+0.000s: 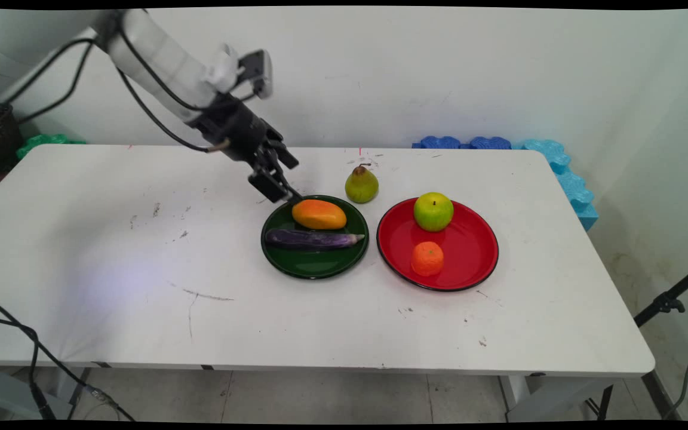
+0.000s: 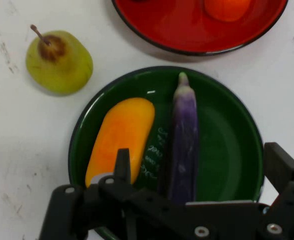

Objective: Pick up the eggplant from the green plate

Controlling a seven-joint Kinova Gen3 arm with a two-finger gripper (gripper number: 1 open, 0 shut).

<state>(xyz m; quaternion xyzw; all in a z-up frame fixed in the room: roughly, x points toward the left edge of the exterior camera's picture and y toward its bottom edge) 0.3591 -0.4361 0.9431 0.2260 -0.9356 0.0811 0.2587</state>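
**Open gripper hovering at the left edge of a green plate holding a mango and an eggplant**

You are looking at a white table (image 1: pixel 111 269) with a dark green plate (image 1: pixel 314 267) near its middle; every place below is given from that plate.

The black two-finger gripper (image 1: pixel 284 191) is hanging over the plate's far-left rim, tilted down toward it. Its fingers (image 2: pixel 121 167) are standing well apart, holding nothing. One is sitting just off the mango's near end, and the other is also near the plate's far-left rim.

On the plate, an orange-yellow mango (image 1: pixel 319 214) is lying along the far side. A long purple eggplant (image 1: pixel 313 239) is lying along the near side, close beside the mango. The mango is the thing nearest the gripper. It is looking smooth, rounded and glossy, probably a light, stiff model fruit. It would likely slip if pinched at its tapering ends, so the broad middle, taken across its short width, is looking like the surest hold. The eggplant beside it is leaving little room on that side.

Just beyond the plate's far-right rim, a green pear (image 1: pixel 361 184) is standing upright on the table.

Right of the green plate, almost touching it, a red plate (image 1: pixel 469 251) is carrying a green apple (image 1: pixel 433 211) at its far side and a small orange tangerine (image 1: pixel 427 258) nearer you.
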